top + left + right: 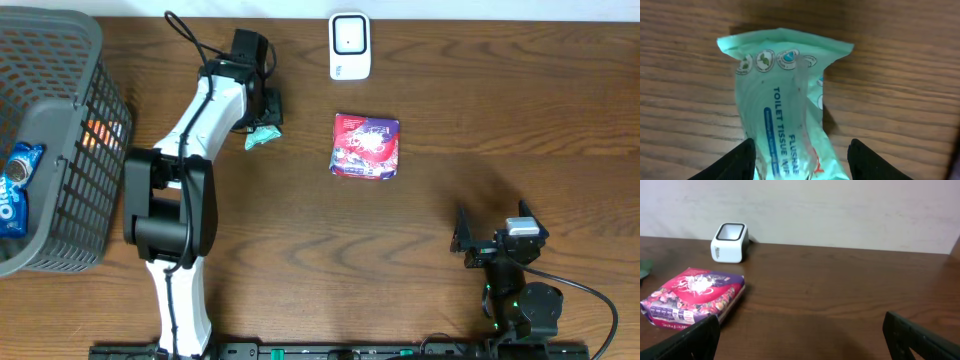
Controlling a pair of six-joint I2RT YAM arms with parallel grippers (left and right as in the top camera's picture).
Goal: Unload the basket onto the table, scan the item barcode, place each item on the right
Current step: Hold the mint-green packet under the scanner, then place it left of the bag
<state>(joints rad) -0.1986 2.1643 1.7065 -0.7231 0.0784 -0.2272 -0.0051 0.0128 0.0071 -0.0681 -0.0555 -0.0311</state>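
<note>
I count one scanner [349, 45], one red packet [366, 146] and one basket [95, 40]. My left fingers [737, 160] grip one green tissue pack [785, 100] over the table [450, 200], left of the red packet; its lower end is cut off. My right fingers [690, 340] stand wide apart. The basket holds an Oreo pack [15, 185] and an orange thing [105, 132] I can't make out.

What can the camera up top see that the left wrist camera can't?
Only the overhead view shows the plastic basket with a blue cookie packet inside, the white scanner, the red packet, and the left arm and right arm. Only the left wrist view shows the writing on the green packet, which reads TOILET TISSUE, and the black jaws of the left gripper on either side of it. Both show the green packet and the brown wooden table.
</note>
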